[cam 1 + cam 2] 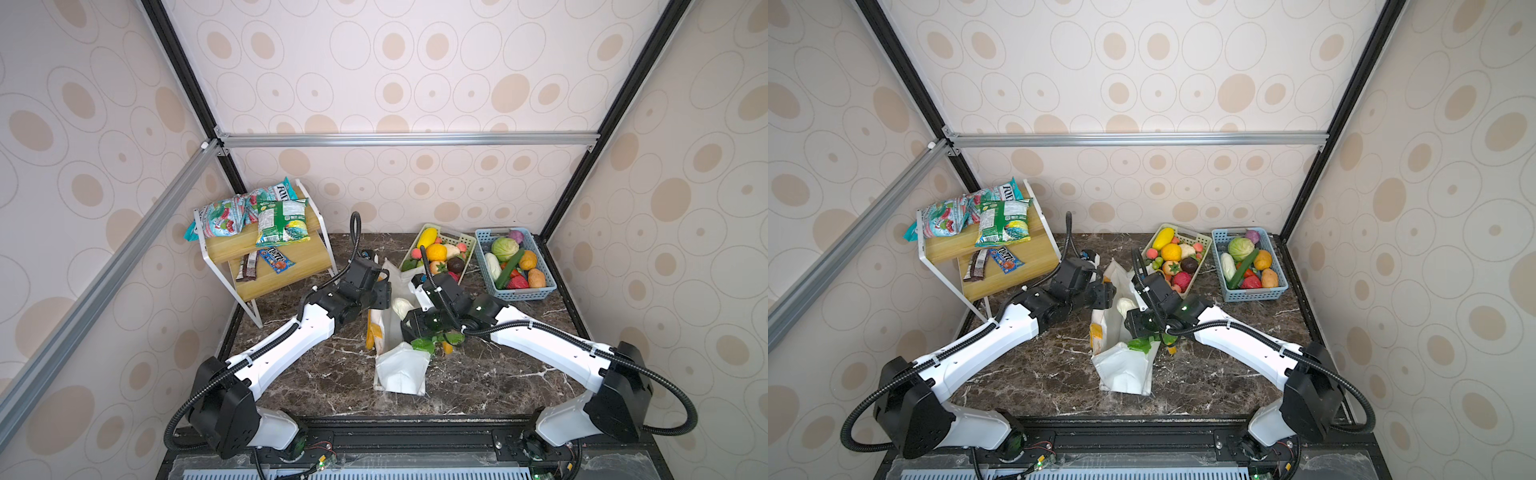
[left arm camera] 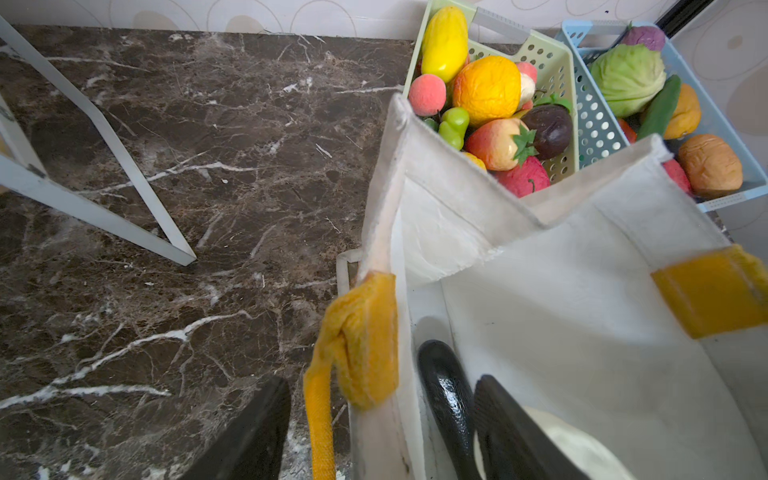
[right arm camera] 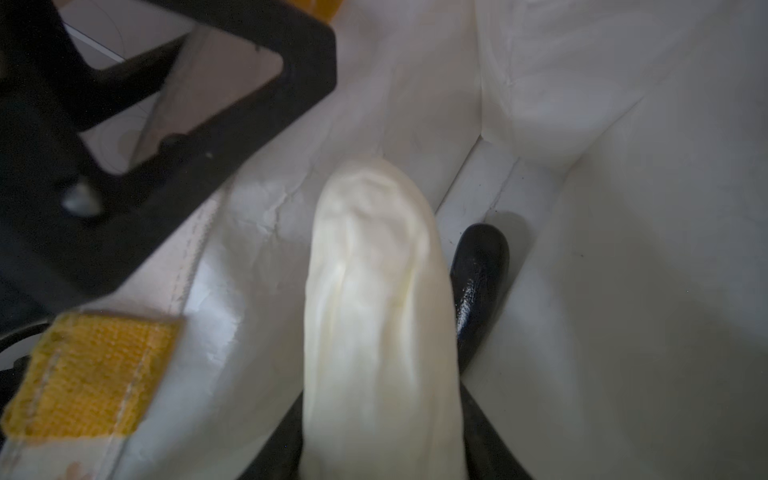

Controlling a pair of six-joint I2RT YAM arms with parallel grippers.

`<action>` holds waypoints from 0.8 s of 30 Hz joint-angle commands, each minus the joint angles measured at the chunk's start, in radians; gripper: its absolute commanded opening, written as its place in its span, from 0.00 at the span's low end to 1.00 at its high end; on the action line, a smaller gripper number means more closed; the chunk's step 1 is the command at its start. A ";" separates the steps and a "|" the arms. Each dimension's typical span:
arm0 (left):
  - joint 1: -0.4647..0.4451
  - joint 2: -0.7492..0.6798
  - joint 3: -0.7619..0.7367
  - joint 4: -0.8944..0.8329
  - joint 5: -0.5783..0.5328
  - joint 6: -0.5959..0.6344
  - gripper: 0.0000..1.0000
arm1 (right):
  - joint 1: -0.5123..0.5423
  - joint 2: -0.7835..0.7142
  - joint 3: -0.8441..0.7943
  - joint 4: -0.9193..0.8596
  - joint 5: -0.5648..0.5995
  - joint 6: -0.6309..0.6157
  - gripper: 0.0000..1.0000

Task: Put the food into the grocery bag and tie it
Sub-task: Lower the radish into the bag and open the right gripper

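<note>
Left of the middle, the left gripper (image 2: 380,390) straddles the left wall of the grocery bag (image 1: 401,370) at a yellow handle (image 2: 361,340), its jaws spread with one finger outside the bag and one inside. The bag sits open in the middle of the marble table (image 1: 316,374), with a dark eggplant (image 3: 478,282) on its floor. On the right, the right gripper (image 3: 382,432) is inside the bag's mouth, pinching a pale cabbage (image 3: 374,311) just above the eggplant.

Left tool (image 2: 374,436) spread wide, right tool (image 3: 382,415) gripping, partly closed
</note>
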 commanded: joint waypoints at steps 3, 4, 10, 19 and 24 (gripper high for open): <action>-0.004 0.002 0.011 0.041 0.035 -0.020 0.58 | -0.011 0.078 0.038 -0.015 0.033 0.011 0.48; -0.005 0.001 0.007 0.046 0.041 -0.021 0.55 | -0.018 0.090 0.040 -0.011 0.031 0.017 0.48; -0.008 -0.009 -0.009 0.060 0.061 -0.029 0.39 | -0.054 0.160 0.039 0.044 0.027 0.047 0.47; -0.012 -0.025 -0.032 0.077 0.070 -0.035 0.22 | -0.060 0.270 0.017 0.174 0.054 0.112 0.47; -0.013 -0.025 -0.022 0.094 0.084 -0.026 0.15 | -0.059 0.321 -0.001 0.257 0.055 0.143 0.47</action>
